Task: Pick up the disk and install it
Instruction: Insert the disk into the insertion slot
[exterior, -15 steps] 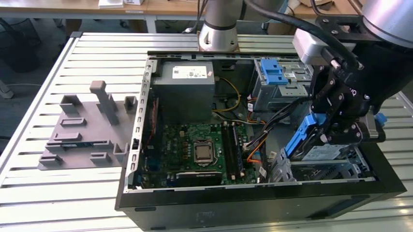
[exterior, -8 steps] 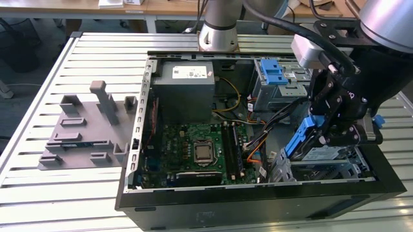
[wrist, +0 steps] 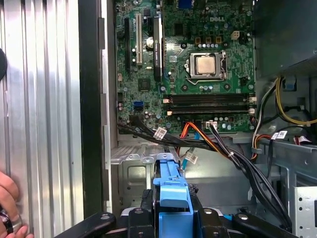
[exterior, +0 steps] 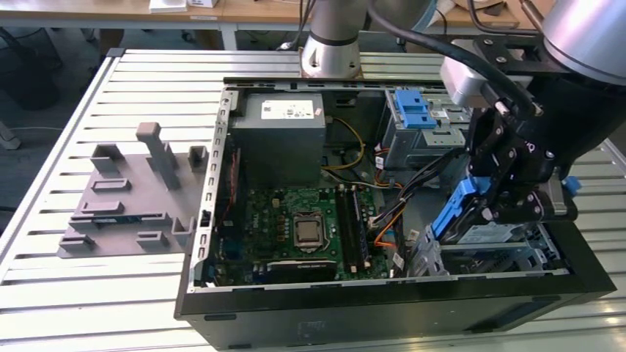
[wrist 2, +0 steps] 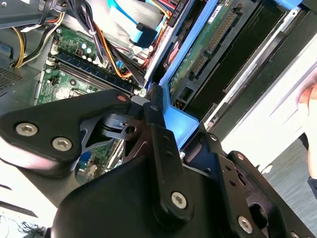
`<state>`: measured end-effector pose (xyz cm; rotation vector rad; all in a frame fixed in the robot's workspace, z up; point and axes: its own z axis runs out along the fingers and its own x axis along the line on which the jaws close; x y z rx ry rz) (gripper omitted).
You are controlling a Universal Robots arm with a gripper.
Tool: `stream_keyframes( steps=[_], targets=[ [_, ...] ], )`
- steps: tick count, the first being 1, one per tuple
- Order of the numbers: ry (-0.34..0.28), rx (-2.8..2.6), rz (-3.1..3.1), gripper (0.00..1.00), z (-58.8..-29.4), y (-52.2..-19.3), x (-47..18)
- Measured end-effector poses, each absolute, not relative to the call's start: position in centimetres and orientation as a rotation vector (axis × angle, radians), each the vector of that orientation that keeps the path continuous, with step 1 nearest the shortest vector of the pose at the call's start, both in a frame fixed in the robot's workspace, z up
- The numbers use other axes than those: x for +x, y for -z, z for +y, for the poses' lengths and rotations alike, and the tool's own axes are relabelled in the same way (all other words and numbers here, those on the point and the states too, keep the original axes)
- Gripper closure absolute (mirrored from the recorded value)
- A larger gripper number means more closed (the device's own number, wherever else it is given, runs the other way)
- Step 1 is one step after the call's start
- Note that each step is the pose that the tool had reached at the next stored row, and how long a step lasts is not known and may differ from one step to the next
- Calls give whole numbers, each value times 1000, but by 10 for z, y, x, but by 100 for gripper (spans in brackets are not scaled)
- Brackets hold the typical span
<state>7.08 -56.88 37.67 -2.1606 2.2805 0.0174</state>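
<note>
**Disk in gripper, at the bay**

Gripper point(exterior: 497, 211) is down inside the open case point(exterior: 391, 312), at the end on the exterior view's right. Fingers are clamped on the disk point(exterior: 456, 211) by its blue bracket. In the first wrist view the bracket sits squeezed between the two black fingers point(wrist: 146, 199), and in the second wrist view the disk's point(wrist 2: 198, 47) green circuit side shows, with the bracket running down into the grip.

The disk is tilted, not flat, with its lower edge in or just over the metal bay point(exterior: 533, 253) in that corner. Can't tell if it's touching the bay rails.

Around it:
- Cables point(exterior: 411, 187) run just beside the disk, between it and the motherboard point(exterior: 293, 224).
- Drive cage point(exterior: 418, 117) with blue latches is further back on the same side, apart from the disk.
- Power supply point(exterior: 284, 121) is in the back corner, well clear.
- Grey fixture point(exterior: 132, 194) sits on the slatted table point(exterior: 49, 279) outside the case, on the exterior view's left.

A person's hand point(wrist: 7, 198) rests on the table next to the case wall in the first wrist view.
</note>
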Motion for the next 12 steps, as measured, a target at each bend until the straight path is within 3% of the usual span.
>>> stream_keyframes(
  steps=[12],
  targets=[
    [-17, -2161, 2281, 64, -569, -367, 71]
  ],
)
